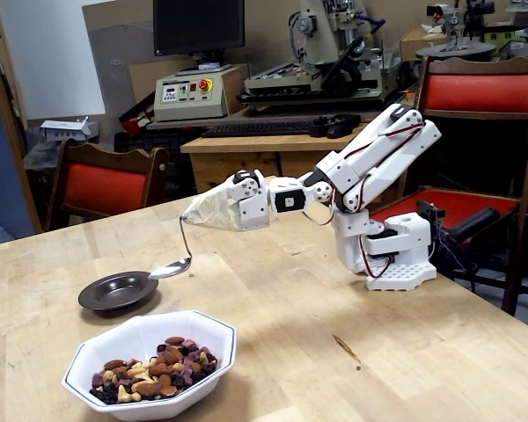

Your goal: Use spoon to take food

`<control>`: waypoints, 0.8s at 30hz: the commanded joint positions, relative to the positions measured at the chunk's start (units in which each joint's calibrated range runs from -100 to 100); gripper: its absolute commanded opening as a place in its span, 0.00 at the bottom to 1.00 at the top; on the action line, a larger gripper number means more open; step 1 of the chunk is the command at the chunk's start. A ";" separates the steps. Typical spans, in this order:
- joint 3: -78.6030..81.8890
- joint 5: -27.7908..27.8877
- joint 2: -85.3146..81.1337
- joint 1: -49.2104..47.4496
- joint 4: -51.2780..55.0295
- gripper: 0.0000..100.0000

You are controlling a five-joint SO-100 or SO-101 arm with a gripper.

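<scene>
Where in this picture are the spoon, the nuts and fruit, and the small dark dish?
spoon (171, 268), fixed view, on its shiny bowl.
food (155, 366), fixed view, middle of the nut and fruit pile.
dark dish (101, 299), fixed view, on its left rim.

White arm (370, 180) standing on base at 3 o'clock side of fixed view, upper link rising toward 1 o'clock, forearm folding back down, wrist reaching out toward 9 o'clock, roughly level. Gripper (202, 215) pointing toward 9 o'clock, wrapped in beige tape; jaws hiding under wrapping, state unreadable
</scene>
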 commanded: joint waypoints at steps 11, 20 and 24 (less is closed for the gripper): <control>0.33 0.15 -1.58 -0.23 -0.66 0.04; 0.33 0.15 -1.58 -0.30 -0.74 0.04; -0.28 0.20 -1.40 -0.38 -0.74 0.04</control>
